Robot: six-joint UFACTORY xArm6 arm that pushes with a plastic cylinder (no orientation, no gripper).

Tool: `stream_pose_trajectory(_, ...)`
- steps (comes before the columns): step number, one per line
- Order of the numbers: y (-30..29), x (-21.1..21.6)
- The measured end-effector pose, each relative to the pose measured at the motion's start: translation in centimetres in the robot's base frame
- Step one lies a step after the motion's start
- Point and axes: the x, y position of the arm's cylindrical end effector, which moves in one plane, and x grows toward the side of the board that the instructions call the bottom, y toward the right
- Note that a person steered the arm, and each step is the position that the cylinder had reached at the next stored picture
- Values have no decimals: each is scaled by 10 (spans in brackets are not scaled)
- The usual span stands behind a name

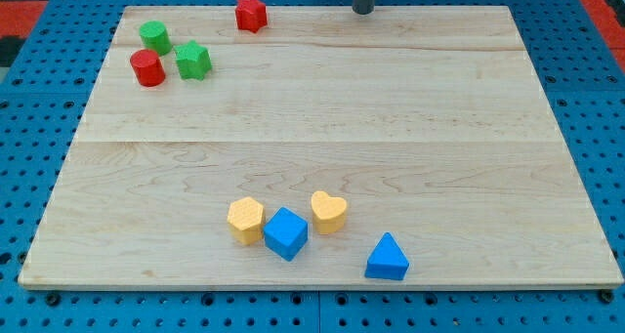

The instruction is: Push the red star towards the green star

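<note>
The red star (251,14) sits near the board's top edge, left of centre. The green star (193,61) lies below and to its left, with a gap between them. My tip (362,10) is at the view's top, well to the right of the red star and not touching any block. Only the rod's lower end shows.
A green cylinder (153,36) and a red cylinder (148,68) stand just left of the green star. Near the bottom are a yellow hexagon (245,220), a blue cube (285,233), a yellow heart (328,212) and a blue triangle (388,258). The wooden board (322,118) lies on a blue pegboard.
</note>
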Motion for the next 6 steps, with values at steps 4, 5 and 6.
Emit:
stream_pose_trajectory(4,-107,7)
stream_pose_trajectory(5,-126,9)
stream_pose_trajectory(6,-137,50)
